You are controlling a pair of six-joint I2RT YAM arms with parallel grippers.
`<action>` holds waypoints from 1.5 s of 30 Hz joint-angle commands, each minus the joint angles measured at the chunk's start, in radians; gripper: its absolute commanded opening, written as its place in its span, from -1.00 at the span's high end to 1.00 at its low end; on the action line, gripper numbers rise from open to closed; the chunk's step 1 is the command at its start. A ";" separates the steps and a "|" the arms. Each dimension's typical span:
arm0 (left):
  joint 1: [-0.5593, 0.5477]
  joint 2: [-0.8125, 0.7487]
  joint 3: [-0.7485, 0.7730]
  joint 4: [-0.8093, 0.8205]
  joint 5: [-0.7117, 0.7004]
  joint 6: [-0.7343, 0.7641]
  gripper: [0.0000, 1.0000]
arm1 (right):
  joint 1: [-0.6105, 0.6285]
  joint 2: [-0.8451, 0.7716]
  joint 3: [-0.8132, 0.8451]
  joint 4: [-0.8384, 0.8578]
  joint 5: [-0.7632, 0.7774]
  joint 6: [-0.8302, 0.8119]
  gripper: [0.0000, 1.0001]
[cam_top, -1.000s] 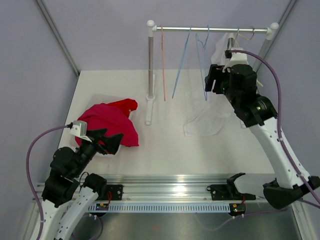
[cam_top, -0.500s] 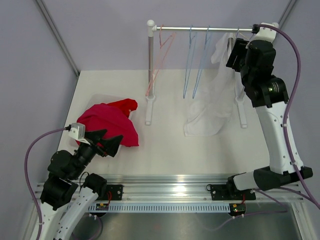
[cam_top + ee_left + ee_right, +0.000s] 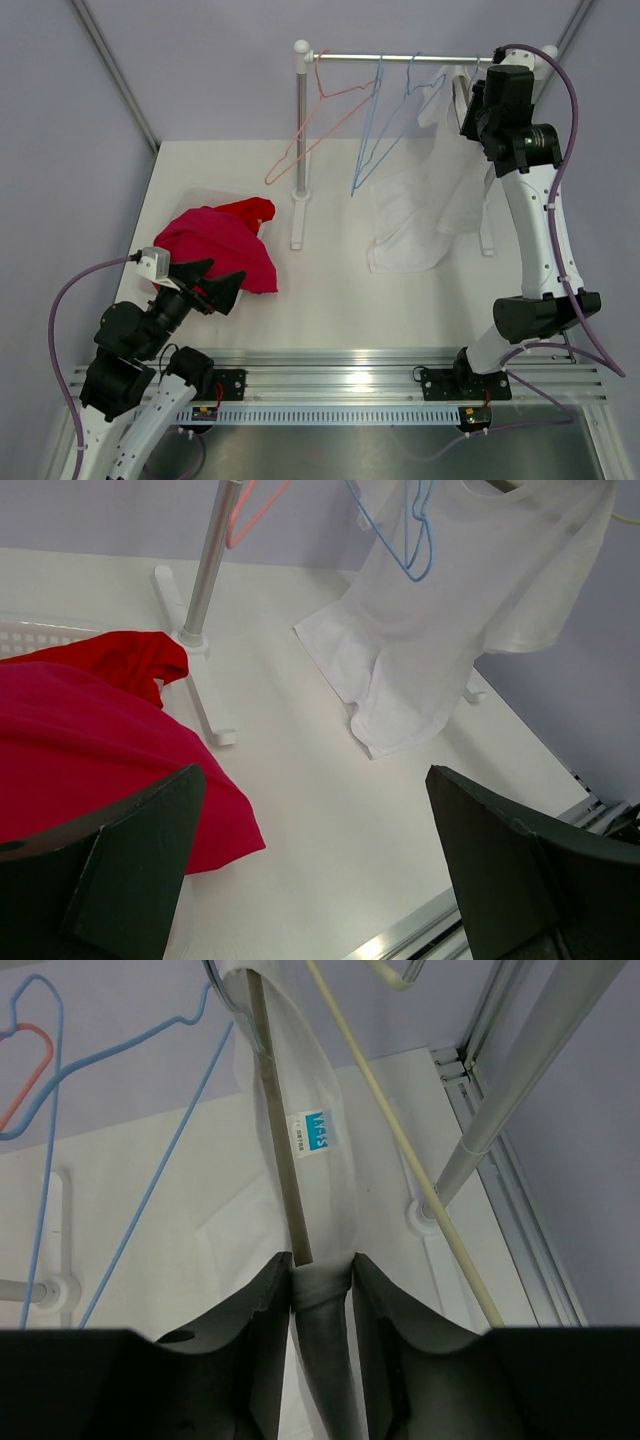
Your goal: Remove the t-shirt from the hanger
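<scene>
As it reached the rail's (image 3: 400, 58) right end, right gripper (image 3: 322, 1272): narrowed, pinching t-shirt (image 3: 420, 210) collar
left gripper (image 3: 312, 780): wide
hanger (image 3: 406, 1150): shirt can now be pulled off

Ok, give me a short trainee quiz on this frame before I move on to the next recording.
1. True or false: the left pincer is shut on the red cloth.
2. How many blue hangers are on the rail? A one, B two, C four.
3. Fill in: the right pincer pinches the white ____.
Key: 1 false, it stands open; 2 B; 3 t-shirt.
</scene>
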 commanded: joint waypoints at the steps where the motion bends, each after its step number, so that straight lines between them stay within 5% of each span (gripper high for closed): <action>1: -0.006 -0.017 -0.004 0.033 0.033 0.018 -0.98 | -0.004 0.031 0.092 -0.049 -0.052 -0.014 0.39; 6: -0.006 -0.015 -0.005 0.031 0.033 0.018 -0.98 | -0.004 0.020 0.088 -0.012 -0.064 -0.030 1.00; 14: -0.008 -0.009 -0.004 0.031 0.030 0.016 -0.98 | -0.004 0.059 0.251 0.014 -0.147 -0.067 1.00; 18: -0.008 -0.004 -0.002 0.033 0.031 0.015 -0.98 | -0.004 -0.113 -0.039 0.295 -0.200 -0.081 1.00; 24: -0.008 -0.004 -0.004 0.034 0.033 0.015 -0.98 | -0.004 -0.272 -0.317 0.503 -0.190 -0.089 1.00; 38: -0.018 0.023 -0.001 0.049 0.037 -0.005 -0.98 | 0.012 -0.466 -0.743 0.643 -0.207 0.025 1.00; 45: -0.018 0.077 0.056 0.094 0.120 -0.057 -0.96 | 0.145 -0.645 -0.938 0.629 -0.028 0.084 1.00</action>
